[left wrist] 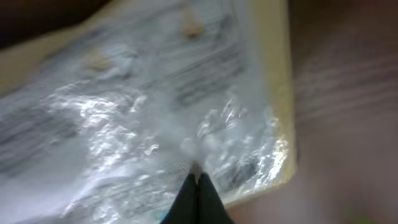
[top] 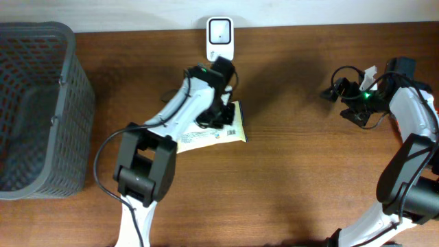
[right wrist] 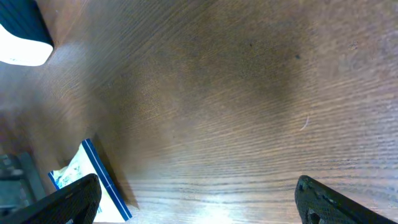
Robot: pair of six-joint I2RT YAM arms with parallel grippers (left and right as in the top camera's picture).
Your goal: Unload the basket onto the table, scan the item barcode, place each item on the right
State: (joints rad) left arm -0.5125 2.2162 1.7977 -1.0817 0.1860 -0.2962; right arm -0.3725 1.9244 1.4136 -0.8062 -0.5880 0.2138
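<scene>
The packet [left wrist: 155, 106] wears crinkled, glossy plastic film (glare blurs its print); the table [right wrist: 249, 93] is grained, faintly sheened wood; the basket [top: 79, 116], matt plastic mesh.

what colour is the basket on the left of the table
The perforated plastic basket is dark grey, clearest in the overhead view.

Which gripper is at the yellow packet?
The left gripper, shut, its tips just above the shiny wrap of the packet; the right gripper hangs open over the table, far from it.
</scene>
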